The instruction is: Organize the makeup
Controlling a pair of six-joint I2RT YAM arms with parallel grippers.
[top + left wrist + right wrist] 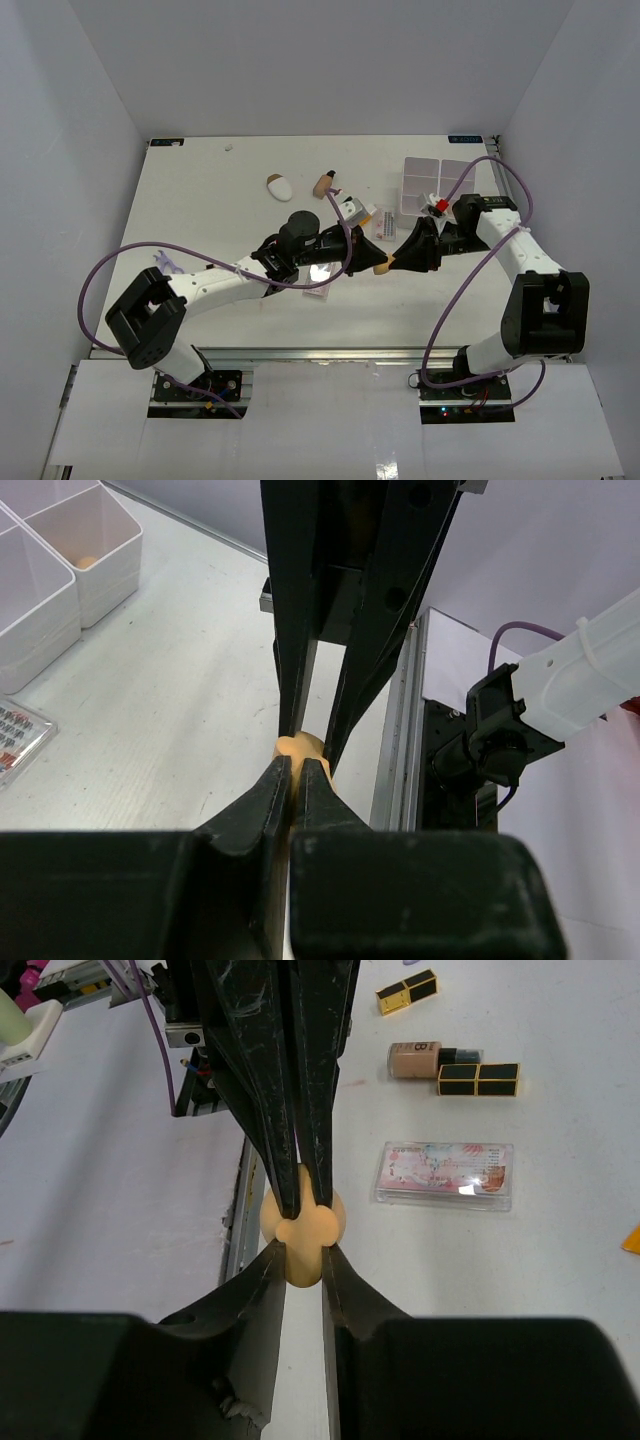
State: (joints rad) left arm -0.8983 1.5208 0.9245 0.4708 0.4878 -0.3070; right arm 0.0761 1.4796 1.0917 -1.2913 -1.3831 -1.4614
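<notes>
The white table (200, 200) carries both arms, which reach in from the near edge and meet nose to nose just right of its middle. The white compartment box (420, 175) sits at the far right, well clear of the right arm and much closer to the left one. A clear-pink palette (445, 1173) lies flat on the table beside the meeting point. Beyond it a tan dark-capped bottle (415, 1058) lies on its side.

Smallest of all, and the thing in hand, is a tan egg-shaped sponge (300, 1225), caught between the two grippers and apparently clear of the table. The left gripper (297, 770) has its jaws nearly together, pinching one end so the foam bulges on either side. The right gripper (302, 1250) is clamped on the opposite end, jaws a little wider.

The sponge's long axis seems to run from one gripper to the other, roughly left to right across the table. Its slimmer end seems to point toward the right gripper. This looks like a handover. With the box on the right, the right jaws would need to let go so the left arm can carry the sponge far-right.
</notes>
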